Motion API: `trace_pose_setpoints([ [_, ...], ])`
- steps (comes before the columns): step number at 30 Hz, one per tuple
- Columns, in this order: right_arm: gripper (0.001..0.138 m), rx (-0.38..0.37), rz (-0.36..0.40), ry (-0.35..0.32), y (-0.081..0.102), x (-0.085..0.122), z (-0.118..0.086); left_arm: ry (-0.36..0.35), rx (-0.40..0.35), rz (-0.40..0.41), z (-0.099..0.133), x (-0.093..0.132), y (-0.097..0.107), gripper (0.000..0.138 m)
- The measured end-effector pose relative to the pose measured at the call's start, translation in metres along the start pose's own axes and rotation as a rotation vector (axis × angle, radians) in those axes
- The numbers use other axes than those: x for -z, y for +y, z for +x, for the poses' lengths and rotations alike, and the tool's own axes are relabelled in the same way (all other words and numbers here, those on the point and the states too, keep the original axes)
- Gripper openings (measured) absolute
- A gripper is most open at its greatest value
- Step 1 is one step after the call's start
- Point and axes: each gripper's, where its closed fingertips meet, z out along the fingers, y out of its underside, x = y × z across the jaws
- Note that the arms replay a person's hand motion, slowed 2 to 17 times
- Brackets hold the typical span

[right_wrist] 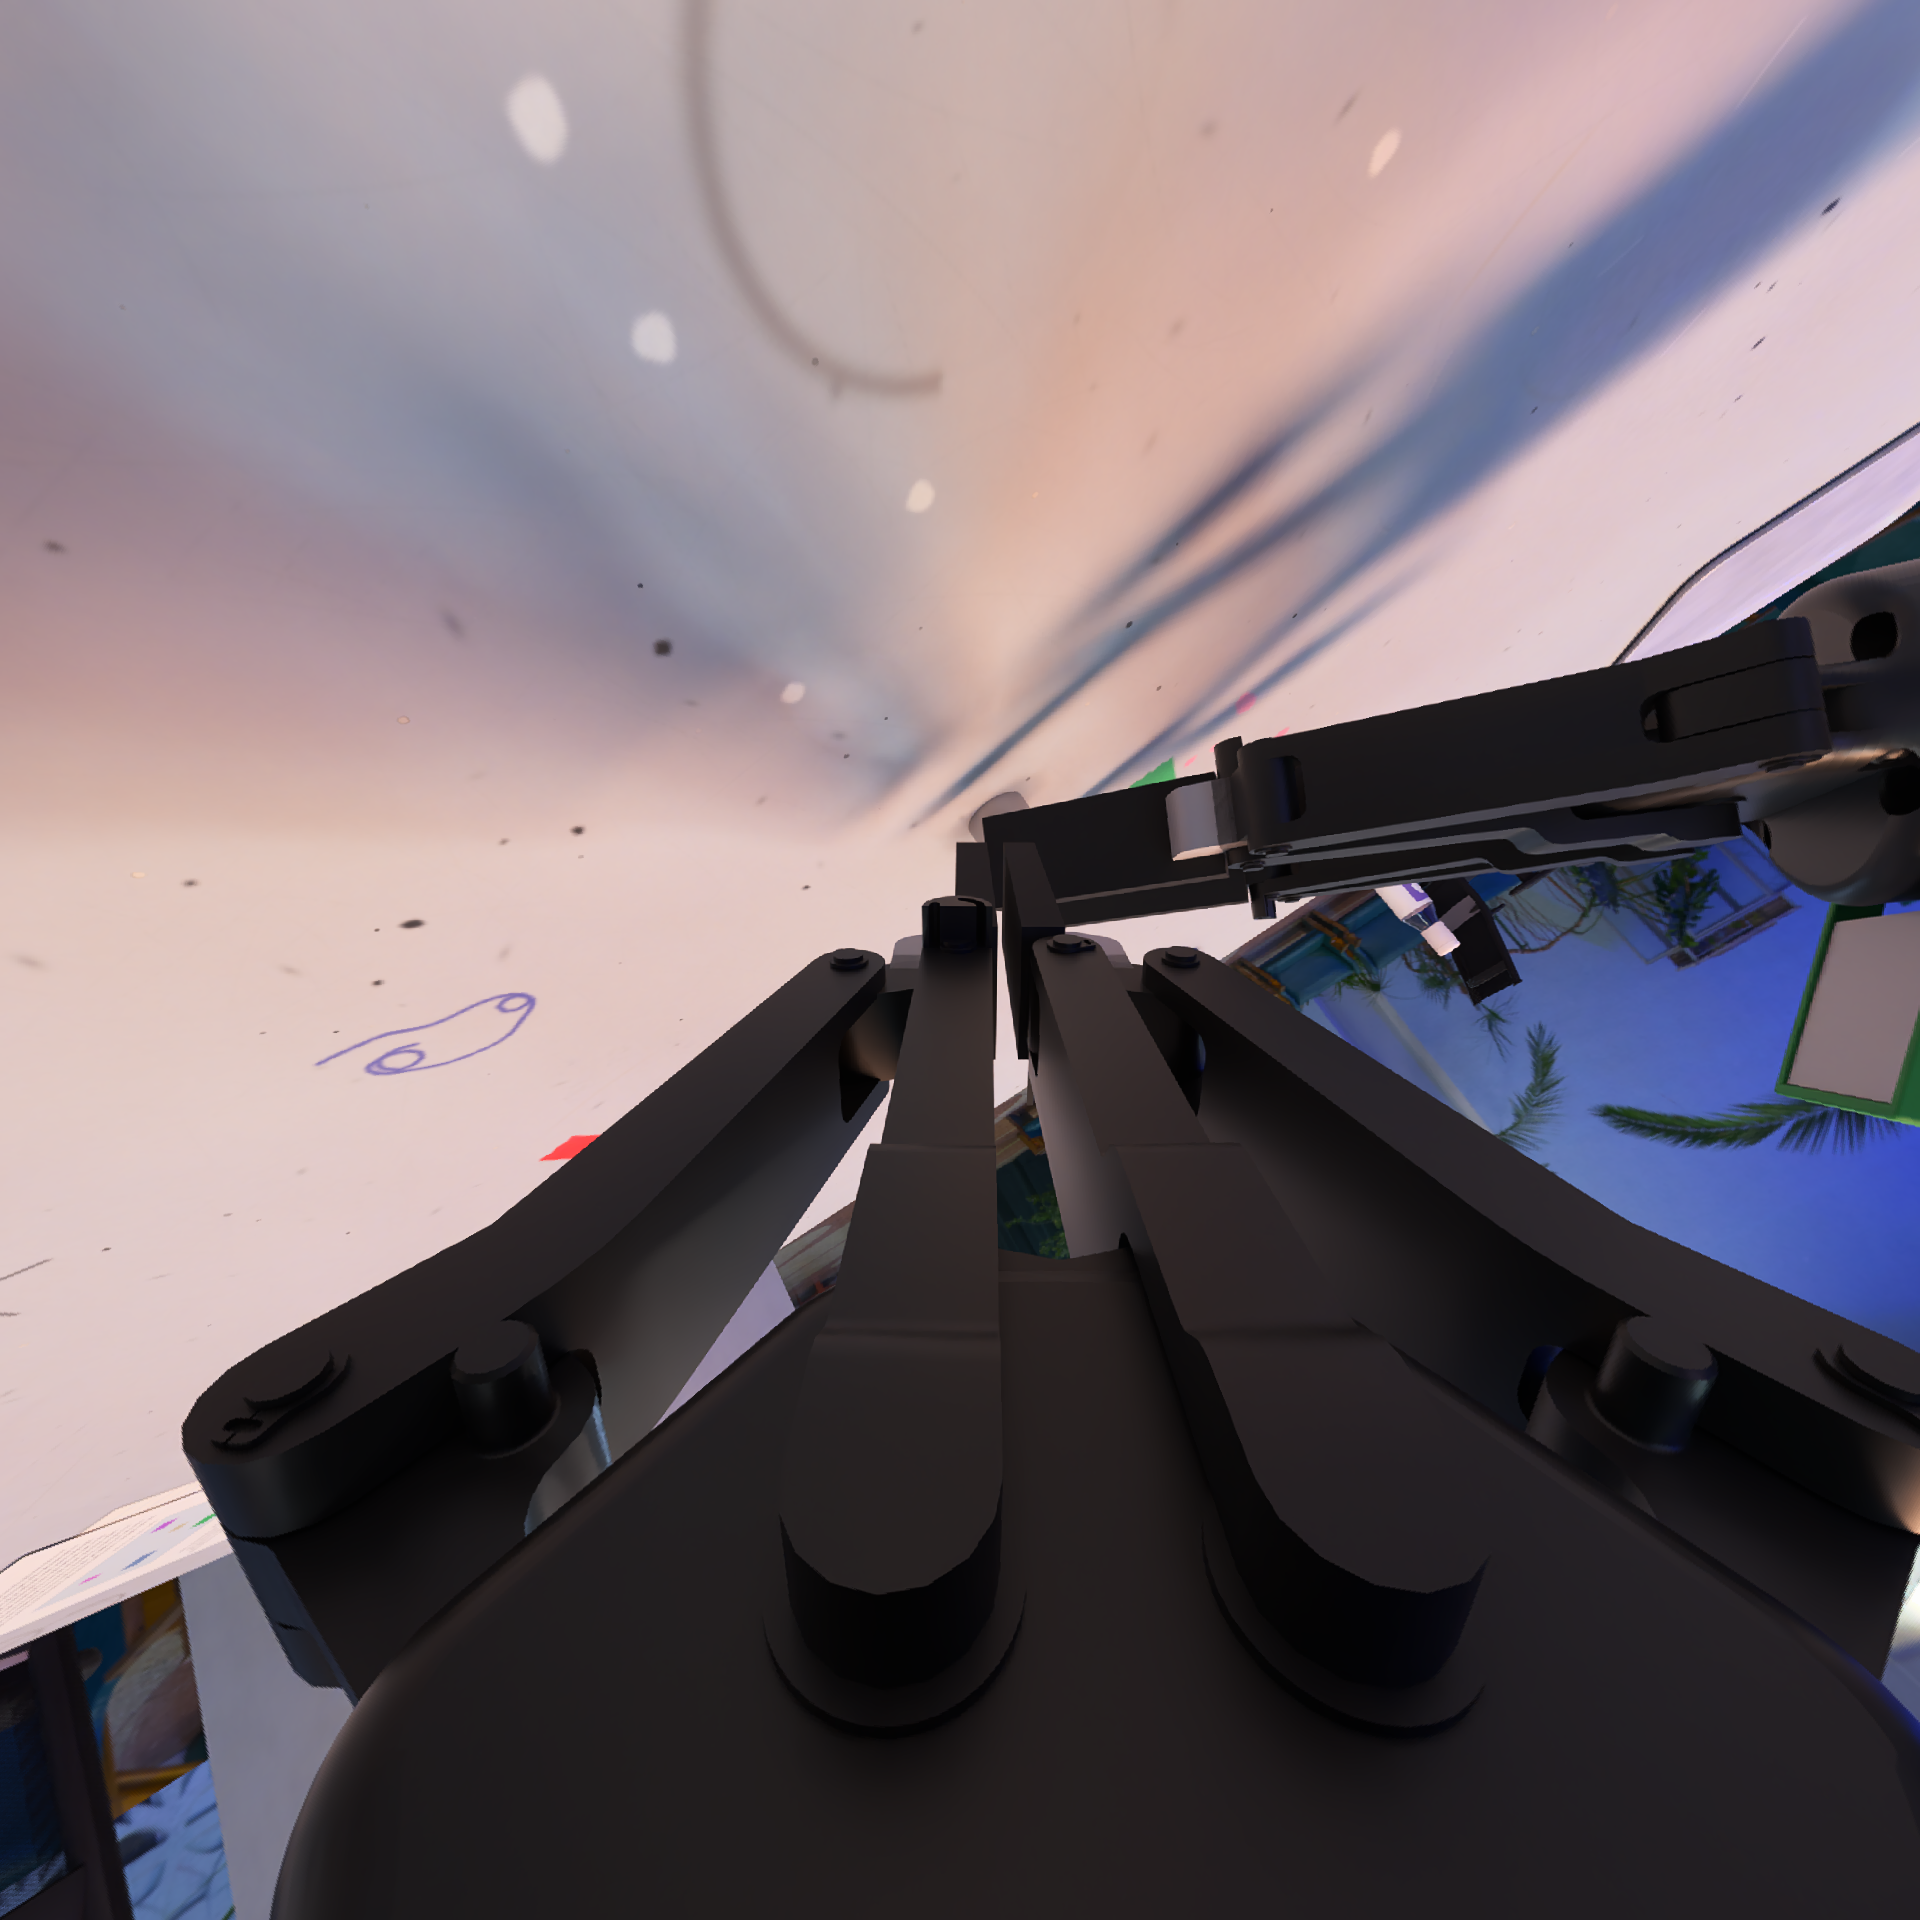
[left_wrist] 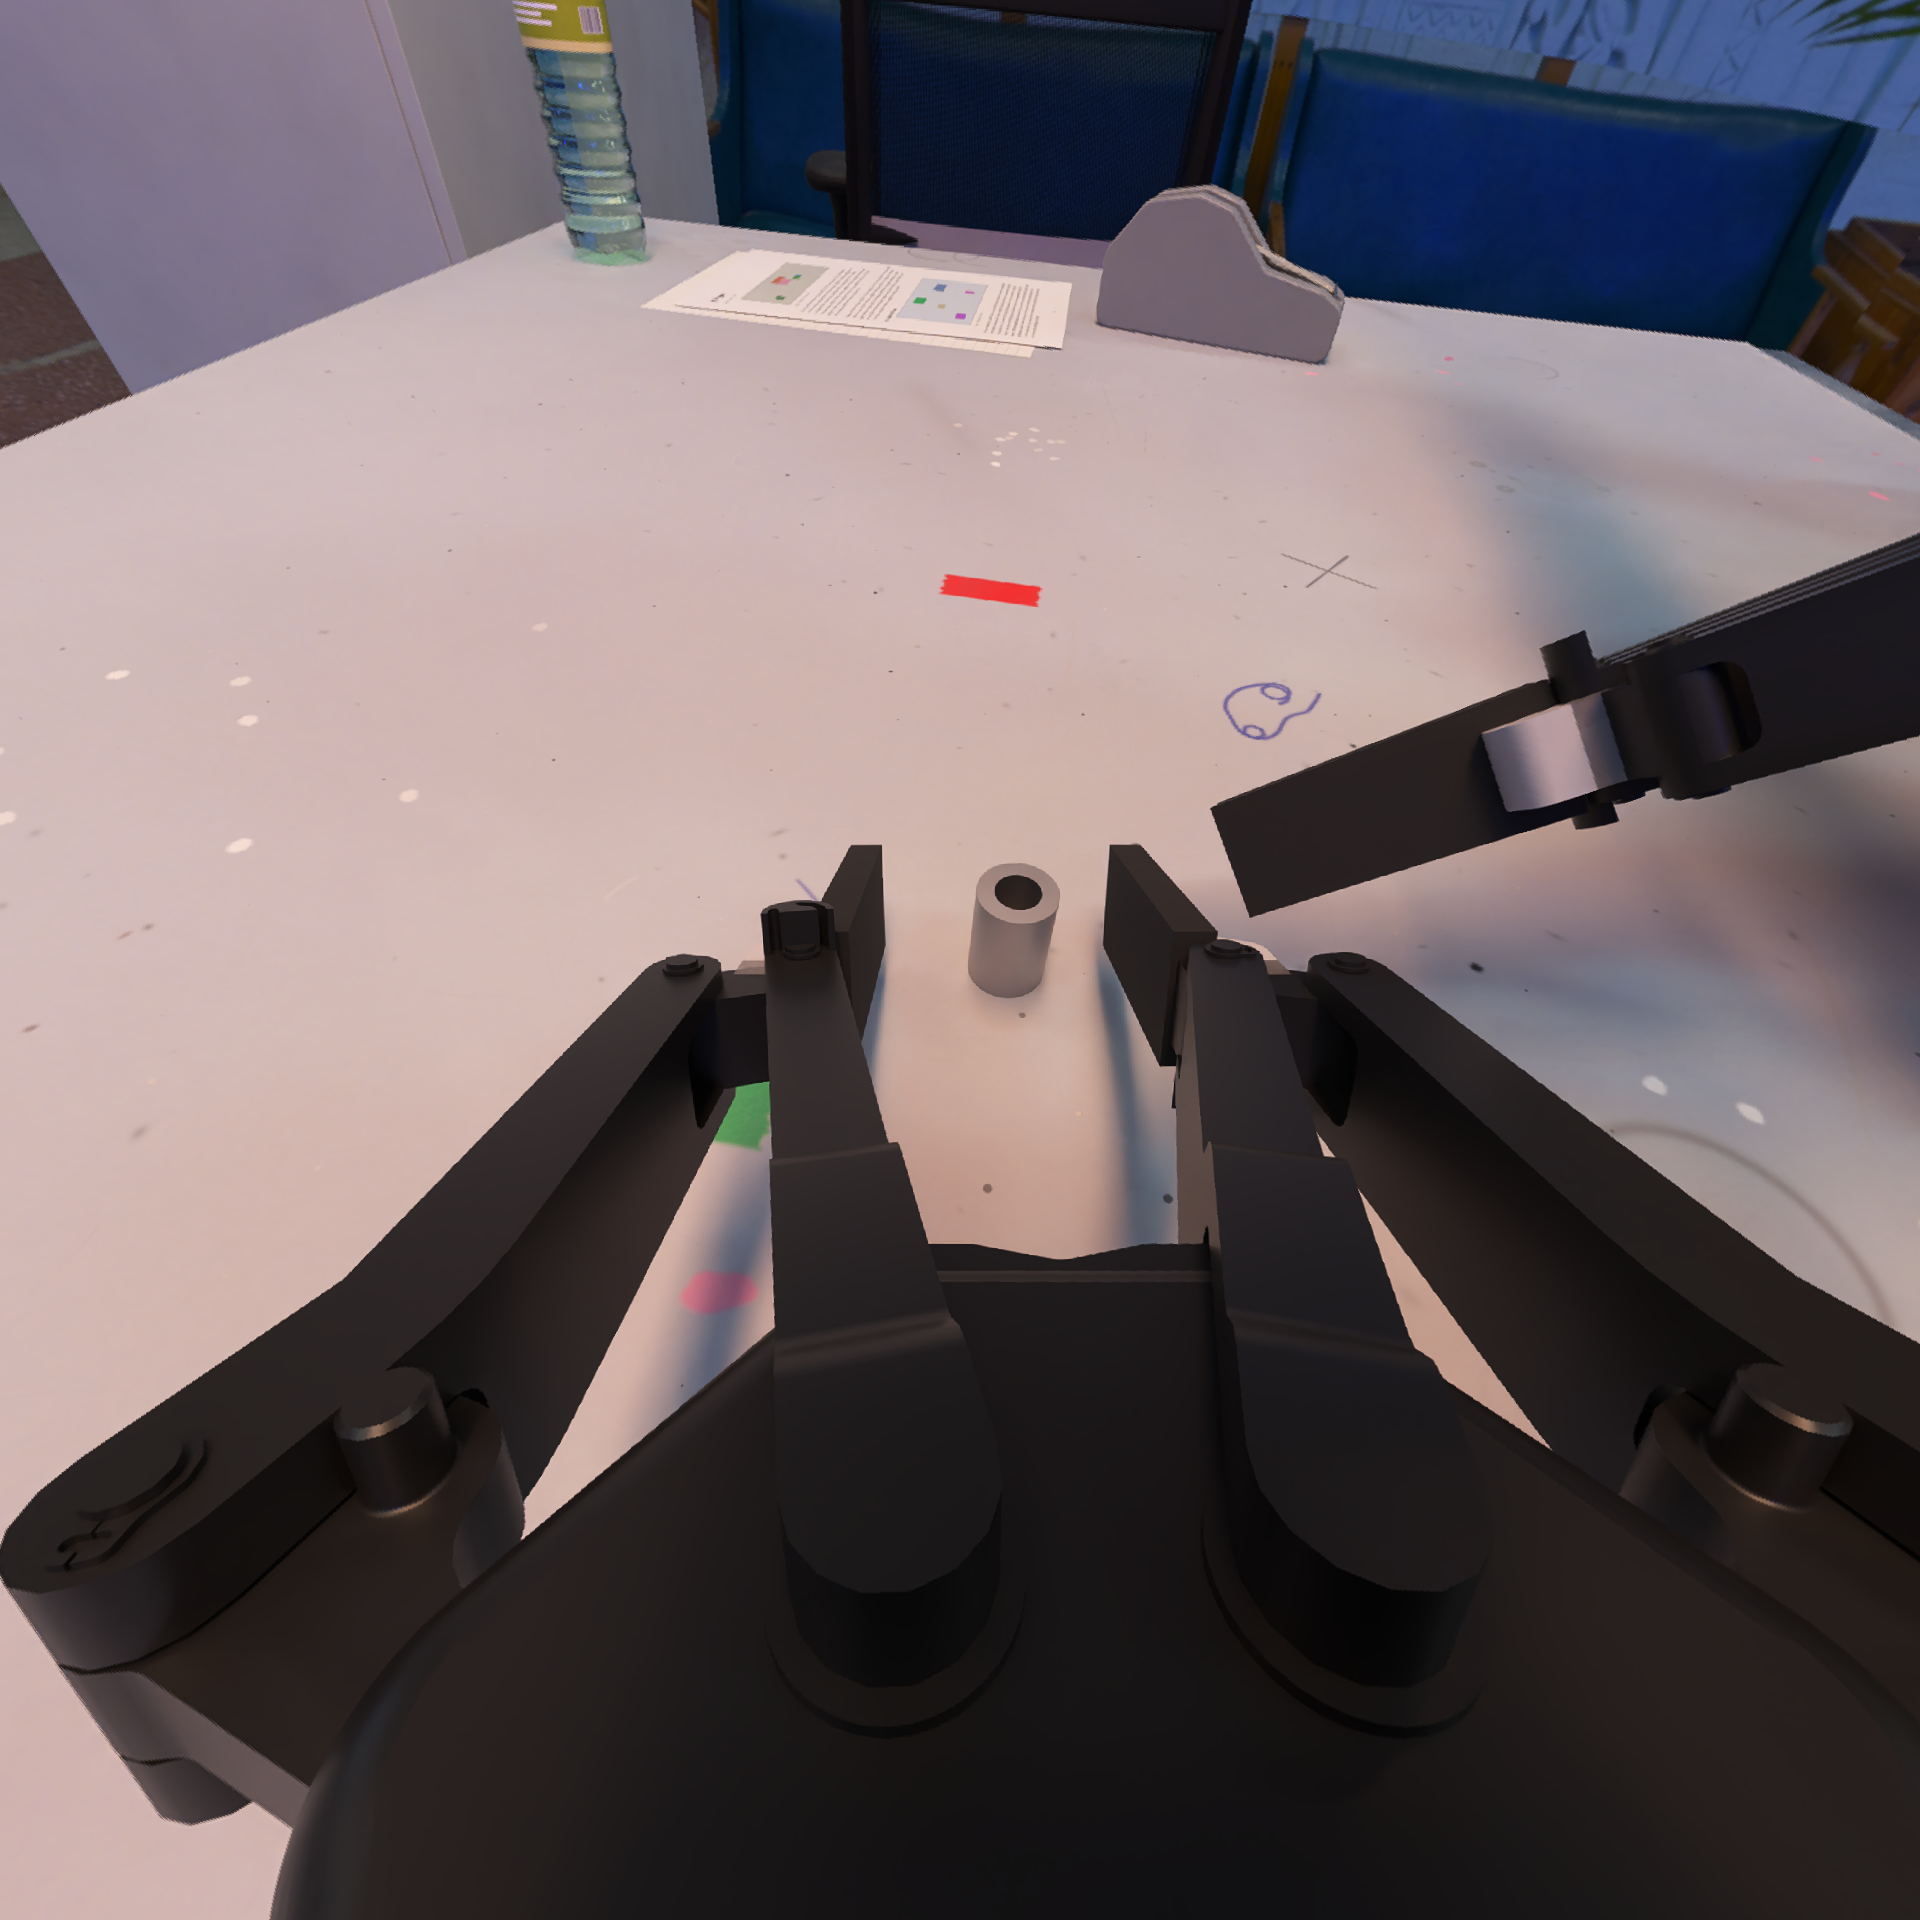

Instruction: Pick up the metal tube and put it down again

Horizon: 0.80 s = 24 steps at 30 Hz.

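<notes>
Left gripper point(left_wrist: 992, 940) spread around the upright metal tube point(left_wrist: 1013, 928), mid-table, clear of every edge.
I fear an off-centre squeeze tipping it; the right gripper point(right_wrist: 1013, 940), pressed together, crowds close.

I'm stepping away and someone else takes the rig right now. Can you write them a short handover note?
Left gripper: open, jaws on either side of the metal tube, not touching it.
Right gripper: shut, empty, hanging close to the left gripper's right.
Metal tube: upright on the table, bore facing up.
Done: left gripper lined up around the tube.
Left: close, lift, set it down, release.
</notes>
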Motion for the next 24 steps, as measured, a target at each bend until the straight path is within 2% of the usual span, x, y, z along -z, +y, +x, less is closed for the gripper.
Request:
trace_pose_setpoints([
  [11, 0.004, 0.001, -0.001, -0.001, 0.0002, 0.0001, -0.0004, 0.023, 0.031, 0.003, 0.0011, -0.001, 0.0006, 0.056],
  [24, 0.004, 0.002, -0.002, -0.003, 0.0002, 0.0, -0.0006, 0.029, 0.024, 0.003, 0.0036, -0.0031, -0.0003, 0.055],
])
